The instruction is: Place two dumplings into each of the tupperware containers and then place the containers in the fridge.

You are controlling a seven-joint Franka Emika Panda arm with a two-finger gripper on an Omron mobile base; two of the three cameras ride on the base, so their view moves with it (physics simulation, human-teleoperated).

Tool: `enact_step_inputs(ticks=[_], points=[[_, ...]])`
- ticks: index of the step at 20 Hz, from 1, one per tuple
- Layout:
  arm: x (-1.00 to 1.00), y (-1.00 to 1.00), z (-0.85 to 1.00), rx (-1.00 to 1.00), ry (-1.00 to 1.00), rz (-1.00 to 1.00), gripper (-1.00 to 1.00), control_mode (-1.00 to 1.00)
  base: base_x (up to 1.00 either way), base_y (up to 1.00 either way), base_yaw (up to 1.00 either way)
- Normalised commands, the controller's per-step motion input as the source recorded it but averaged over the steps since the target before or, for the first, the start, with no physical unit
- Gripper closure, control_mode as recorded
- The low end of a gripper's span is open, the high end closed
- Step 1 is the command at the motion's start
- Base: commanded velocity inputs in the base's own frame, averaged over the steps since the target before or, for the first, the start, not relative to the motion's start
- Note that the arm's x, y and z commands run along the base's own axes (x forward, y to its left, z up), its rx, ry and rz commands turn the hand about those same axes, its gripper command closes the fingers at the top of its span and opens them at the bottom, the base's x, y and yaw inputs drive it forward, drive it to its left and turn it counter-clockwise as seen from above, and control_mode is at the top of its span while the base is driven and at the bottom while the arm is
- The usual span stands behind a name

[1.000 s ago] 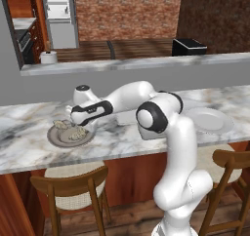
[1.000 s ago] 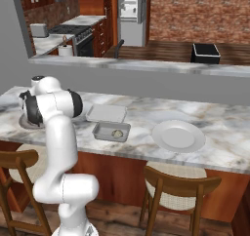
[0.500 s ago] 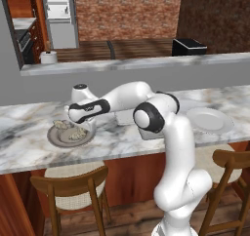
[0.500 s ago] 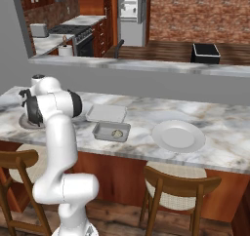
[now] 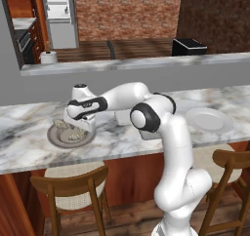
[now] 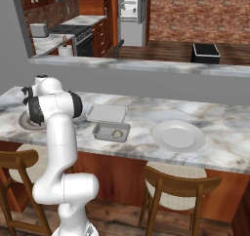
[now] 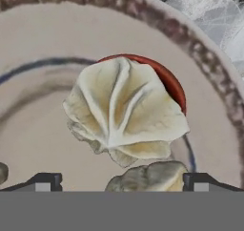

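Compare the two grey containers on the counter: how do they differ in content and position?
The near container holds one dumpling; the far container looks empty. The near container sits by the counter's front edge, closer to the white plate; the far container lies behind it, toward the wall. Both are shallow grey rectangular trays lying flat on the marble counter, apart from the open gripper over the brown plate.

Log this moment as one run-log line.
phase: reaching for dumpling | gripper: open, over grey-brown plate | dumpling: on plate | near container: one dumpling inside | far container: on counter
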Motion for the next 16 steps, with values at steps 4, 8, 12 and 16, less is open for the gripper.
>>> enact_step_inputs(ticks=[4, 8, 12, 16], points=[[-0.13, 0.00, 0.00, 0.00, 0.00, 0.00, -1.00, -1.00, 0.00, 0.00, 0.00], [-0.21, 0.04, 0.00, 0.00, 0.00, -0.02, -1.00, -1.00, 0.00, 0.00, 0.00], [-0.12, 0.06, 0.00, 0.00, 0.03, -0.03, -1.00, -1.00, 0.00, 0.00, 0.00], [-0.14, 0.00, 0.00, 0.00, 0.01, -0.02, -1.00, -1.00, 0.00, 0.00, 0.00]])
